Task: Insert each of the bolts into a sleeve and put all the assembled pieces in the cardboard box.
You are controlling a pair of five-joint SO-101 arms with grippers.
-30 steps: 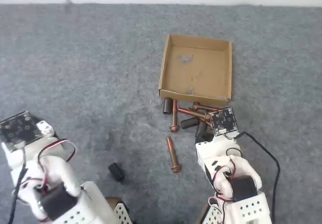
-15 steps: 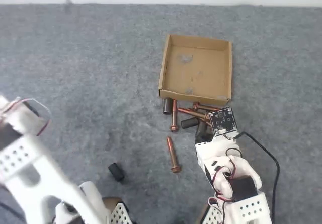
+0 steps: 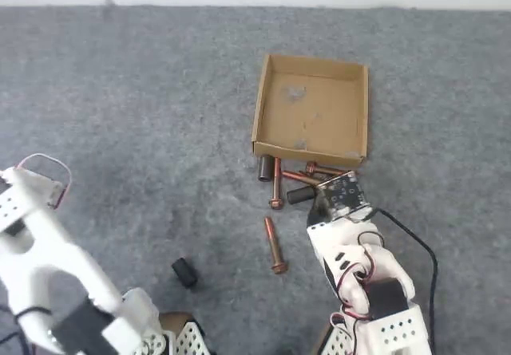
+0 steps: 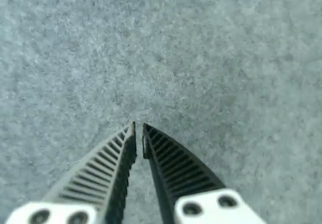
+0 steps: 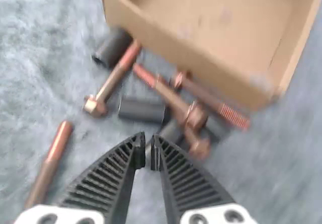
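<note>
No readable text, labels or numbers — not on anything here.

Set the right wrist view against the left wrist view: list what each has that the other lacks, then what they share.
Right wrist view: the cardboard box, a pile of bolts and sleeves, and the right gripper. Left wrist view: the left gripper above the carpet. Shared: that grey carpet, and a shut gripper in each.
</note>
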